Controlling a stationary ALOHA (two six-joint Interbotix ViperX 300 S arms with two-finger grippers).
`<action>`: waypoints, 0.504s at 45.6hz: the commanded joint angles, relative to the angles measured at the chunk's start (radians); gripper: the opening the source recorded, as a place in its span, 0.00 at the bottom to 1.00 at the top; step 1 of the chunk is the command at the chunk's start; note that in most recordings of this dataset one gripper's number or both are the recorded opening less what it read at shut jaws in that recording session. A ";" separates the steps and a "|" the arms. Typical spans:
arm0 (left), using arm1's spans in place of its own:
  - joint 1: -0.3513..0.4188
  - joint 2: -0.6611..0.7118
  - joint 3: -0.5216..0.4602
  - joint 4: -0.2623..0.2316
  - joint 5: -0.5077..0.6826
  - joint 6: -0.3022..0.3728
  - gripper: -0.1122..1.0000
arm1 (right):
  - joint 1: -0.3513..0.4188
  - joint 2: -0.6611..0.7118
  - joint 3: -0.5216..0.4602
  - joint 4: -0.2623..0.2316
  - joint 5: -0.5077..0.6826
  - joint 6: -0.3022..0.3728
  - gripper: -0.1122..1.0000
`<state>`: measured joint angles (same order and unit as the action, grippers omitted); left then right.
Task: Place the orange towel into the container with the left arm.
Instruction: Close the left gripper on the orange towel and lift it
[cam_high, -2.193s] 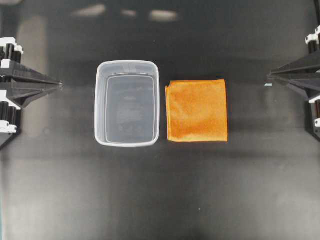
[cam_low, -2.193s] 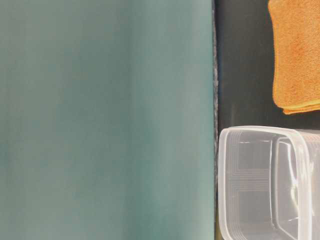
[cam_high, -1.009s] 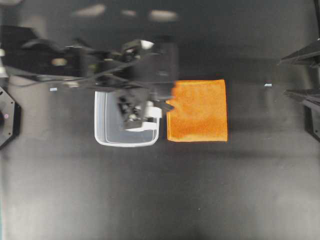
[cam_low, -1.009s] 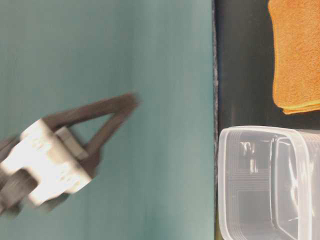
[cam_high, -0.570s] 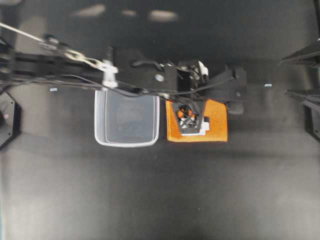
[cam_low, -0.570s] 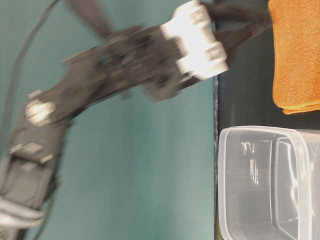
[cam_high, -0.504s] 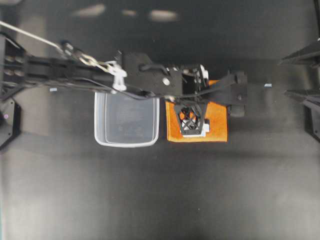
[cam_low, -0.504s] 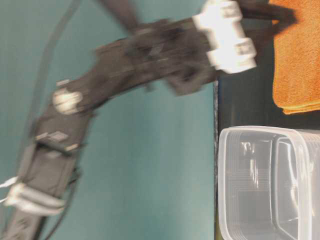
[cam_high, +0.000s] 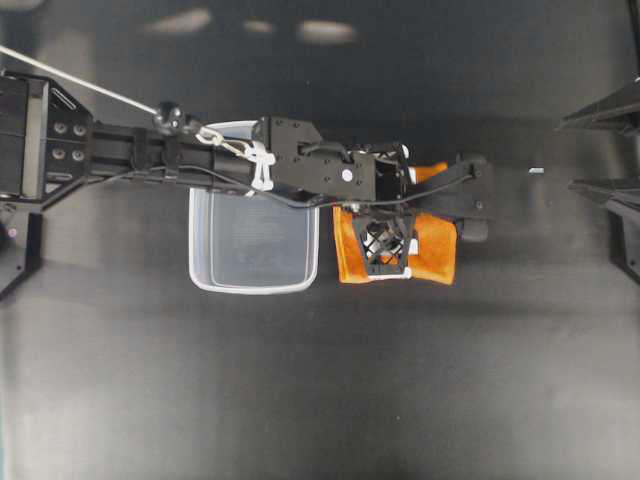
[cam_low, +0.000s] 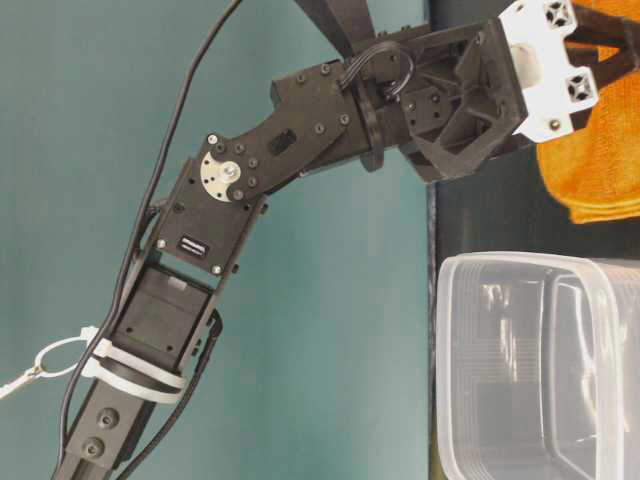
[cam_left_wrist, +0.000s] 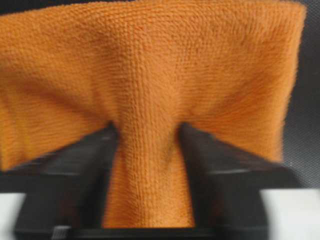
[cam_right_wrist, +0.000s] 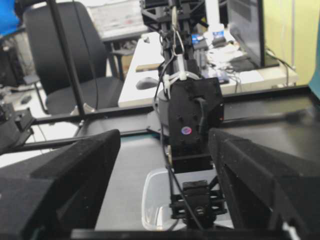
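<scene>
With a ridge of the orange towel (cam_left_wrist: 145, 125) pinched between the left gripper (cam_left_wrist: 146, 165) jaws, a straight lift is advised before crossing to the container (cam_high: 253, 207); right gripper (cam_right_wrist: 165, 185) jaws are parted, idle.

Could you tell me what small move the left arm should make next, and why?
Probably lift straight up: the left gripper has its jaws pinching a ridge of the folded orange microfibre towel, which lies on the table beside the empty clear plastic tub.

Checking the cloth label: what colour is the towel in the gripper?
Orange; the towel shows best in the left wrist view.
</scene>
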<state>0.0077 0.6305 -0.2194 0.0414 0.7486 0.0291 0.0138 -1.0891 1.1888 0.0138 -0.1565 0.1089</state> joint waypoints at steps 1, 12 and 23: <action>-0.023 -0.005 -0.011 0.003 -0.006 0.003 0.34 | 0.002 0.006 -0.008 0.003 -0.003 0.003 0.73; -0.029 -0.109 -0.064 0.003 0.069 0.005 0.16 | 0.002 0.002 -0.009 0.003 -0.002 0.003 0.73; 0.008 -0.371 -0.054 0.005 0.202 0.003 0.16 | 0.002 -0.003 -0.008 0.002 -0.002 0.003 0.73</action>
<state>-0.0031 0.3682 -0.2761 0.0414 0.9173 0.0337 0.0138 -1.0968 1.1888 0.0138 -0.1549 0.1104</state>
